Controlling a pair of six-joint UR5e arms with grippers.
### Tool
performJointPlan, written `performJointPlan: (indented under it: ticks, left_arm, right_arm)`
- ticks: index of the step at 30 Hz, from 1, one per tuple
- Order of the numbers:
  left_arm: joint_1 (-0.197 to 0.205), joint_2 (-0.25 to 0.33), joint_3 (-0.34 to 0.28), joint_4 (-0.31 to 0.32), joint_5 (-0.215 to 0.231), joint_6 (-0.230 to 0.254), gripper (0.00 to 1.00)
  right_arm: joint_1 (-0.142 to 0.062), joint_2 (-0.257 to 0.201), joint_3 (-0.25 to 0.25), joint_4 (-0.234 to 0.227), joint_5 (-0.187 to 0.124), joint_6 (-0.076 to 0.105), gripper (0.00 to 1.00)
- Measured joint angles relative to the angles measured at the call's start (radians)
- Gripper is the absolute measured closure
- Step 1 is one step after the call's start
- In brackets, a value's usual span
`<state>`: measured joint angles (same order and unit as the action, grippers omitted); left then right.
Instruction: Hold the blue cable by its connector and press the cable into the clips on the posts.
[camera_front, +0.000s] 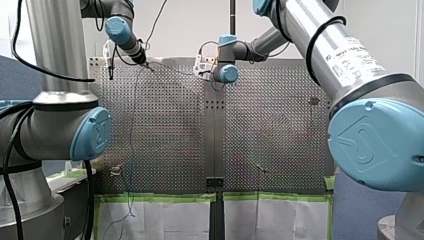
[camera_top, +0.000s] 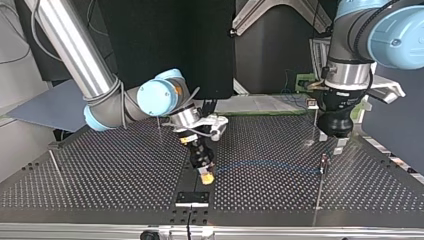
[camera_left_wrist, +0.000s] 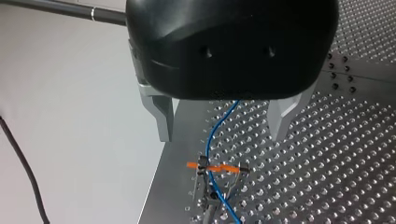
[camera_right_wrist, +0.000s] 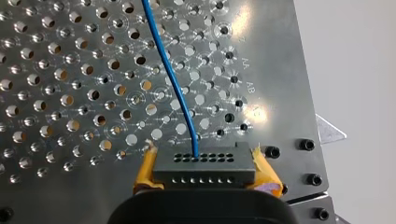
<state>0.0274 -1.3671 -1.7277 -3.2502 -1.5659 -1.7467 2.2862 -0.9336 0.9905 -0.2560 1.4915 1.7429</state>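
Judging by its thinness, the blue cable (camera_right_wrist: 170, 79) is taken as light and limp; the rigid connector (camera_right_wrist: 204, 165) is the place to hold. It is clamped between the right gripper's (camera_right_wrist: 205, 170) yellow pads (camera_right_wrist: 144, 170). The cable is led toward the top view's three o'clock to a post (camera_top: 324, 162), near which the left gripper (camera_left_wrist: 222, 133) is spread open, empty.
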Motion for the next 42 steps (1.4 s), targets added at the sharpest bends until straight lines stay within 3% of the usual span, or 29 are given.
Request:
performJointPlan:
  ticks: [14,22,31,38,42]
  left_arm:
    - [0.0,0.0,-0.001,-0.044,-0.075,0.004,0.0]
    - [-0.001,0.0,-0.001,-0.046,-0.081,0.005,0.0]
    - [-0.014,-0.006,0.003,-0.016,-0.019,0.033,0.0]
    - [-0.052,-0.042,0.019,0.015,0.044,0.049,0.0]
    - [-0.083,-0.073,0.047,0.037,0.046,0.048,0.0]
  right_arm:
    - [-0.006,0.0,0.0,0.007,-0.003,0.0,0.99]
    - [-0.006,0.0,0.0,0.008,-0.003,0.0,0.99]
    - [-0.007,0.0,0.0,0.012,-0.002,-0.002,0.99]
    - [-0.008,0.0,0.0,0.011,0.001,-0.003,0.99]
    - [-0.011,0.0,0.0,0.01,0.001,-0.004,0.99]
